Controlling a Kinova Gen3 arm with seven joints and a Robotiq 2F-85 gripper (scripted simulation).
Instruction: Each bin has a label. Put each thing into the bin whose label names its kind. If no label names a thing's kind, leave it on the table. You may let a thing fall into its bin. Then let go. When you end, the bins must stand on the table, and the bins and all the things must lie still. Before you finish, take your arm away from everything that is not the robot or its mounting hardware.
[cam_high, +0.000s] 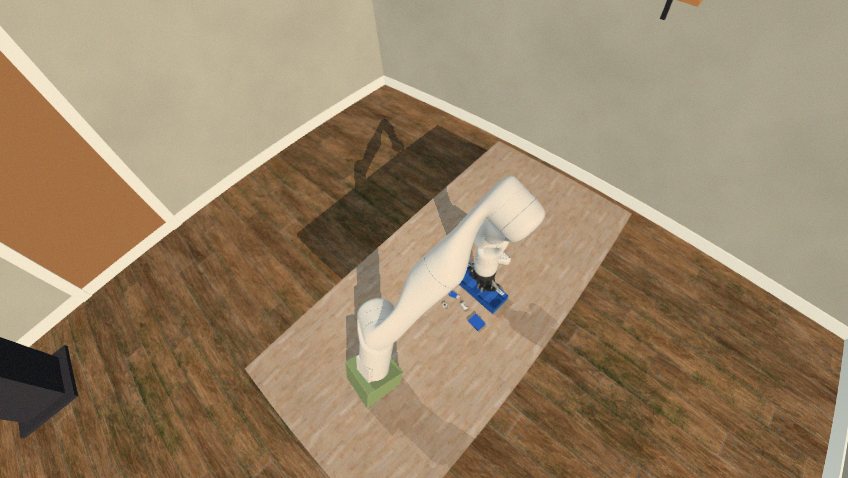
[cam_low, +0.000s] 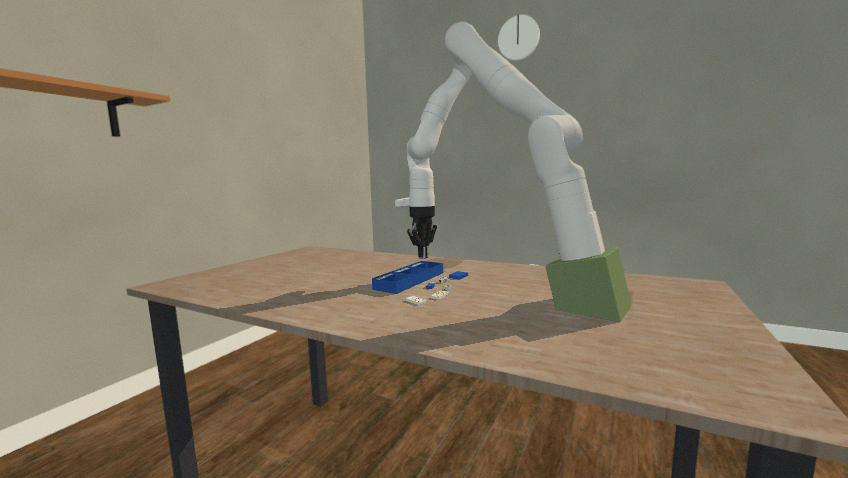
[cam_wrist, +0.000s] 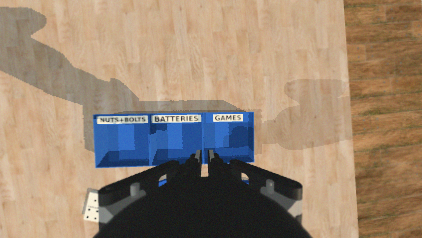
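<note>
Blue rectangular labelled bins (cam_high: 495, 304) (cam_low: 384, 285) (cam_wrist: 150, 145): joined in one row, upright on the pale wood-plank desk (cam_high: 475, 368) (cam_low: 682, 332) (cam_wrist: 200, 50). Marked NUTS+BOLTS, BATTERIES and GAMES. Nearest in the exterior view, along the desk's long edge, dark angular shadows. Then, lying beside the row, a white dotted domino (cam_low: 415, 301) (cam_wrist: 92, 205) and a second pale flat tile (cam_low: 439, 295). Past these, a small blue piece (cam_high: 453, 294) (cam_low: 429, 286), two small pale pieces, too small to identify, and a flat blue block (cam_high: 476, 322) (cam_low: 458, 274).

Farther along, above the GAMES end, the black two-fingered claw (cam_high: 482, 289) (cam_low: 422, 256) (cam_wrist: 204, 156): nearly closed, only a slim gap, holding nothing. Well apart, at the arm's foot, a green block base (cam_high: 385, 391) (cam_low: 587, 290).

Below the edges, brown plank floor (cam_high: 653, 356) (cam_low: 356, 415) (cam_wrist: 385, 150). Behind, plain painted walls (cam_high: 534, 118) (cam_low: 237, 178), with an orange-brown shelf (cam_high: 688, 1) (cam_low: 77, 86) and a round white disc (cam_low: 507, 36).

Open desk beyond the bins' labelled side; low walls around each compartment, open above.
</note>
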